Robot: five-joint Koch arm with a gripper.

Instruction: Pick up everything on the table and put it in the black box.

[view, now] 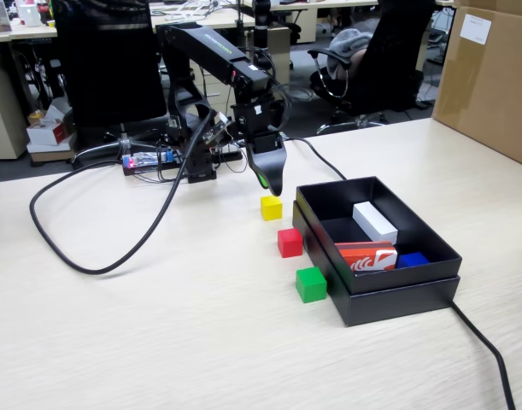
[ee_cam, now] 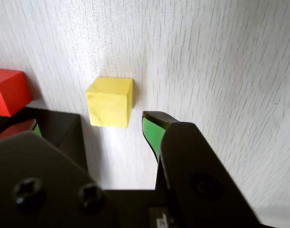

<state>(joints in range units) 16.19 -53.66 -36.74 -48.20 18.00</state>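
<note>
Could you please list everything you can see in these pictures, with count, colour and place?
yellow cube: one, yellow, on the table just below the claw.
red cube: one, red, beside the box.
green cube: one, green, nearest the fixed view.
black box: one, black, right of the cubes.
white block: one, inside the box.
orange-red block: one, inside the box.
blue piece: one, inside the box.
brown carton: one, far right.
table: one, pale wood-grain.
claw: one, black with green pads, open.

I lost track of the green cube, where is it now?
In the fixed view the green cube sits on the table, just left of the black box's near corner, nearer the camera than the red cube.
</note>
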